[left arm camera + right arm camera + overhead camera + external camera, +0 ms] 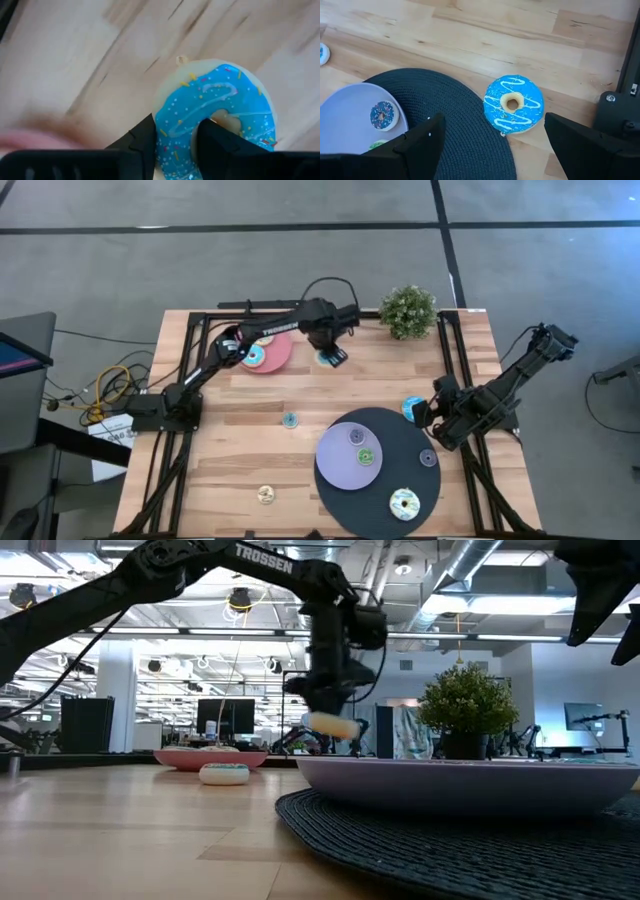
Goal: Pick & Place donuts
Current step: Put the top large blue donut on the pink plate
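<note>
The left tool (176,145) is clenched on a blue-iced donut (215,117), lifted off the worktop (240,450) beside the pink plate (275,355), while the right tool (492,142) hangs released over a second blue donut (513,104) at the dark mat (440,490) edge. Several donuts already sit on the lavender plate (335,455) and mat; a few small ones lie loose, and bare worktop between the plates leaves room to carry

A pale wooden table (240,460) stands on a grey floor (250,270) crossed by dark lines. Loose cables (110,385) lie on the floor beside it. Across the table, an open office shows, with ceiling ducts (470,565), strip lights (210,635), white columns (117,690) and a dark monitor (225,717) on a desk.
</note>
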Tool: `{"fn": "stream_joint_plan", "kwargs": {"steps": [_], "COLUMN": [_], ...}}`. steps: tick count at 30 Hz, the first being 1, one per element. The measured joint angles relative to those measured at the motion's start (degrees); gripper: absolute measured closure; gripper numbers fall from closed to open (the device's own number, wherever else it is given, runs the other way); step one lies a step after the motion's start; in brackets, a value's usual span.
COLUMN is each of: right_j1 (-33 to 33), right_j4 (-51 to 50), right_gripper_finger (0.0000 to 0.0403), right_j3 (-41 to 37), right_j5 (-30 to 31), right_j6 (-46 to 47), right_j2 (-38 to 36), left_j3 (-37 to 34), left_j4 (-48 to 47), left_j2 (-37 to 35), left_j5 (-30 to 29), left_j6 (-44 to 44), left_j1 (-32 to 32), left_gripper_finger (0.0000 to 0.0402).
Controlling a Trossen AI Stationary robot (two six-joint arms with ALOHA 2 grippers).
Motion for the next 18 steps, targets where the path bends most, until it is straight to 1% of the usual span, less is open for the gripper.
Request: {"fn": "stream_joint_plan", "kwargs": {"steps": [3,7,10,12,14,18], "right_j1": [0.0,-0.27,-0.95,-1.62,-2.44,-4.45], "right_j4": [0.76,2.12,3.11,3.64,4.32,4.54], "right_gripper_finger": [0.0076,0.0076,0.0076,0.0076,0.0076,0.0076], "right_j3": [0.01,0.02,0.01,-0.01,0.02,-0.01], "right_j5": [0.0,-0.04,-0.03,-0.04,-0.03,0.0], "right_j6": [0.0,0.02,0.02,0.02,0.02,-0.34], "right_j2": [-0.01,0.01,0.01,0.01,0.01,0.01], "left_j3": [-1.19,-3.67,-7.78,-12.71,-19.77,-37.93], "left_j4": [-2.27,-1.91,0.16,3.03,7.42,21.85], "left_j2": [0.02,-0.73,-3.8,-7.29,-11.62,-22.11], "left_j5": [-0.11,0.27,0.53,0.51,0.49,1.47], "left_j6": [1.12,3.02,4.18,4.47,4.47,3.34], "left_j1": [1.4,2.44,3.09,3.83,4.93,6.84], "left_gripper_finger": [0.0299,0.0299,0.0299,0.0299,0.0299,0.0299]}}
